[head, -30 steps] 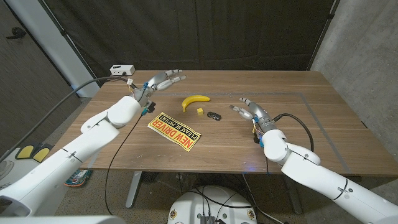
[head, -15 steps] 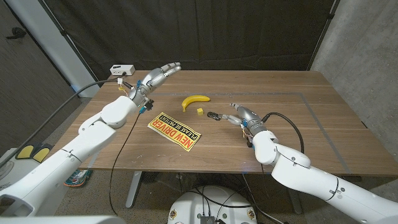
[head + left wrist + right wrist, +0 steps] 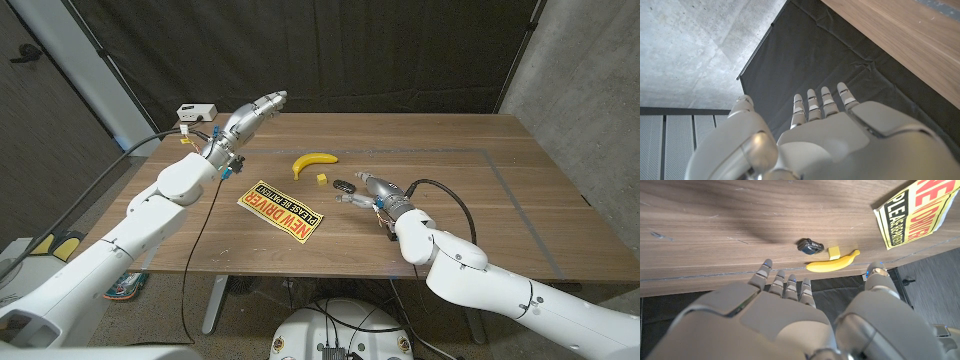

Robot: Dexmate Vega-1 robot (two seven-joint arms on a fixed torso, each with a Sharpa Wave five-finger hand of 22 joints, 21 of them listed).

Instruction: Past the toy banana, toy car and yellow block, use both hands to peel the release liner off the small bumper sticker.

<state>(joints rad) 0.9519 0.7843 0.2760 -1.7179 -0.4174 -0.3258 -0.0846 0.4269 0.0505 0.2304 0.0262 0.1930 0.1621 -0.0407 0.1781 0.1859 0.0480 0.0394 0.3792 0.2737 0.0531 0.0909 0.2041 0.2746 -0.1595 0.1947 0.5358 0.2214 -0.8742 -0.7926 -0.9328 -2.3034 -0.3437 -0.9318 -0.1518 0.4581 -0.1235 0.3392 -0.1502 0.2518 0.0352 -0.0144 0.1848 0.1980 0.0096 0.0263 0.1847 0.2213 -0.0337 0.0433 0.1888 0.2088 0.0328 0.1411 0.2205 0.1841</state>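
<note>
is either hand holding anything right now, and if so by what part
Nothing is held. The left hand is raised, fingers straight. The right hand reaches beside the toy car, open, gripping nothing.

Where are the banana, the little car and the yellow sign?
toy banana [image 3: 314,161], head view, middle of its curve
toy car [image 3: 343,186], head view, its dark body
bumper sticker [image 3: 281,210], head view, centre of the printed face
</note>
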